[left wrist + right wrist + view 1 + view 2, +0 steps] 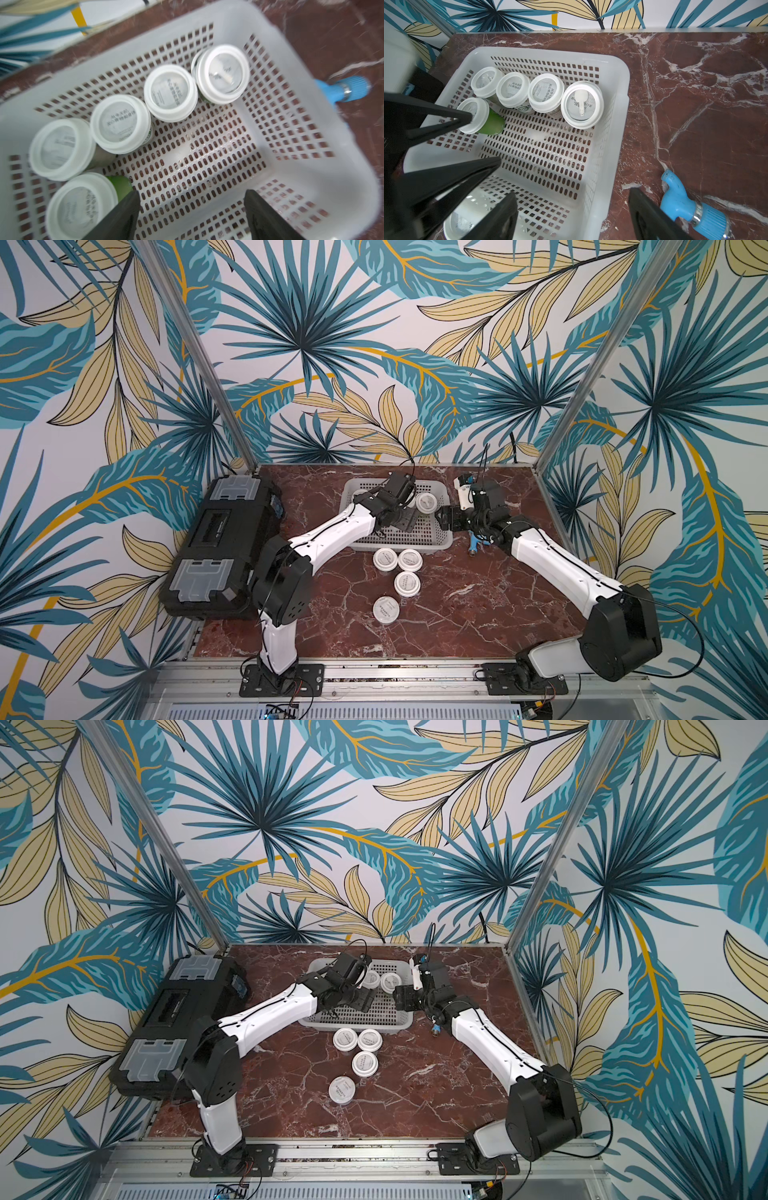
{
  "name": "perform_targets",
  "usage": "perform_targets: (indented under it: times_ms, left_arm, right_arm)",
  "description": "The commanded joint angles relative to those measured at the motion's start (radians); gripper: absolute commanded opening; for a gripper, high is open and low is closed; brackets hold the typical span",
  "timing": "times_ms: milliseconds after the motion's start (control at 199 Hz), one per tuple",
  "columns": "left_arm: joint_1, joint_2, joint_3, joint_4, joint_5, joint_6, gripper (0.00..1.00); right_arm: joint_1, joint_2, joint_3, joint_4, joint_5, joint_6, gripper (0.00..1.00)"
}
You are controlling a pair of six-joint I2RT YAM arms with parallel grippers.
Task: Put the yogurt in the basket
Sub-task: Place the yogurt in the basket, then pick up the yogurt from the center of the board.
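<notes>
The white perforated basket (441,540) (400,1022) stands at the back middle of the table. Several yogurt jars with white lids sit along its far wall (170,92) (546,92). One green-labelled jar stands upright in front of the left end of that row (475,116) (83,204). Several more jars stand on the table in front of the basket (407,583) (364,1064). My left gripper (405,520) (191,197) (483,141) hangs open over the basket floor, holding nothing. My right gripper (446,522) (572,199) is open and empty, straddling the basket's right wall.
A black toolbox (220,543) with clear lid compartments lies at the left table edge. A blue spray nozzle (476,541) (691,205) (349,91) lies on the marble just right of the basket, under my right arm. Metal posts and patterned walls close in the back and sides.
</notes>
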Motion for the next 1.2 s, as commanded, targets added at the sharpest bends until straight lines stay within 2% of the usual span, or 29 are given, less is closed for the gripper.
perform_targets:
  times_ms: [0, 376, 572, 877, 1198]
  left_arm:
    - [-0.023, -0.075, -0.020, -0.018, -0.038, 0.005, 0.83]
    - [-0.172, -0.227, -0.083, -0.244, -0.039, -0.062, 0.82]
    - [-0.239, -0.277, -0.139, -0.286, -0.013, -0.120, 0.82]
    - [-0.288, -0.266, -0.174, -0.322, 0.005, -0.171, 0.85]
    - [-0.292, -0.208, -0.207, -0.343, 0.034, -0.175, 0.83]
  right_arm:
    - [-0.003, 0.003, -0.009, 0.010, -0.012, 0.003, 0.87]
    - [-0.004, -0.005, -0.013, 0.008, -0.004, -0.002, 0.87]
    - [-0.003, -0.024, -0.028, 0.019, 0.015, -0.003, 0.87]
    - [-0.004, -0.026, -0.035, 0.027, 0.020, -0.003, 0.87]
    - [-0.003, -0.028, -0.036, 0.028, 0.026, -0.006, 0.87]
